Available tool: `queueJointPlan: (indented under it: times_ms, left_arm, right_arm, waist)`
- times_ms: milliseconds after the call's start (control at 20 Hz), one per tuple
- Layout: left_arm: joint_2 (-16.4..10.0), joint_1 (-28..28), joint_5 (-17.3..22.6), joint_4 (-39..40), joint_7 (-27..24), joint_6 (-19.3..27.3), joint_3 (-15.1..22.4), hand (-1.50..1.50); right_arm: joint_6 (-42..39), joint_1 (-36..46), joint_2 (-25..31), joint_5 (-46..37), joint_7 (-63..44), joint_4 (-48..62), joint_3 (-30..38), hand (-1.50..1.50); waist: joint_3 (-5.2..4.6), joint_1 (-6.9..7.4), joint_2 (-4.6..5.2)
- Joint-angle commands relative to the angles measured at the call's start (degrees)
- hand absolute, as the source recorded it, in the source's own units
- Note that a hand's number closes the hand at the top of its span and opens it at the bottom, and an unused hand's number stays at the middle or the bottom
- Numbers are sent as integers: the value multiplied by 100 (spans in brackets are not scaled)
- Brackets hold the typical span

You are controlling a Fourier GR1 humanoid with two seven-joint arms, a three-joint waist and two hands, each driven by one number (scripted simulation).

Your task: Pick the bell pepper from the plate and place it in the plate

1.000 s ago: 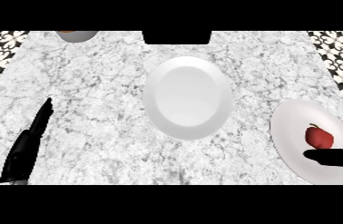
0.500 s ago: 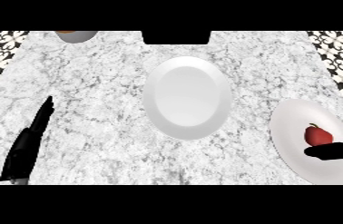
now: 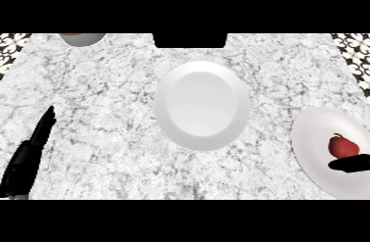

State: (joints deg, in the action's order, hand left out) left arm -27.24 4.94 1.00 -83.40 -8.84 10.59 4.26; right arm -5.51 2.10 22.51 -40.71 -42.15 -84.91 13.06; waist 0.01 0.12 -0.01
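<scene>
Two black hands in view. Right hand (image 3: 352,164) at right edge, just below small red bell pepper (image 3: 342,146); only sliver shows, cannot tell whether open or closed. Pepper sits on white round plate (image 3: 311,133), right edge. Left hand (image 3: 30,150) lower left, fingers straight, holding nothing. Second white oval-looking plate (image 3: 202,105) at centre of grey-veined marble counter (image 3: 108,89).

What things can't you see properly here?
Head view:
right hand: mostly cut off by the right edge.
bell pepper: bottom hidden behind the right hand.
right plate: outer side cut off by the right edge.
grey round thing, top left: cut off at the top; unidentifiable.
</scene>
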Motion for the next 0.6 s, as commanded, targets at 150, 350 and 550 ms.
queueJointPlan:
  times_ms: [150,350,550]
  left_arm:
    - [142,-161,-157,183,-43,-500,-491,0]
    - [544,-99,-649,-108,170,-311,-394,0]
    - [541,141,-603,-472,362,-449,-468,0]
  right_arm:
    - [366,26,-206,-165,565,634,85,-150]
    - [188,105,-129,-158,654,750,163,-150]
    - [630,-57,-261,-186,1084,598,157,150]
  waist:
    - [-1,-10,1]
    - [-1,-9,-1]
    - [0,-8,-4]
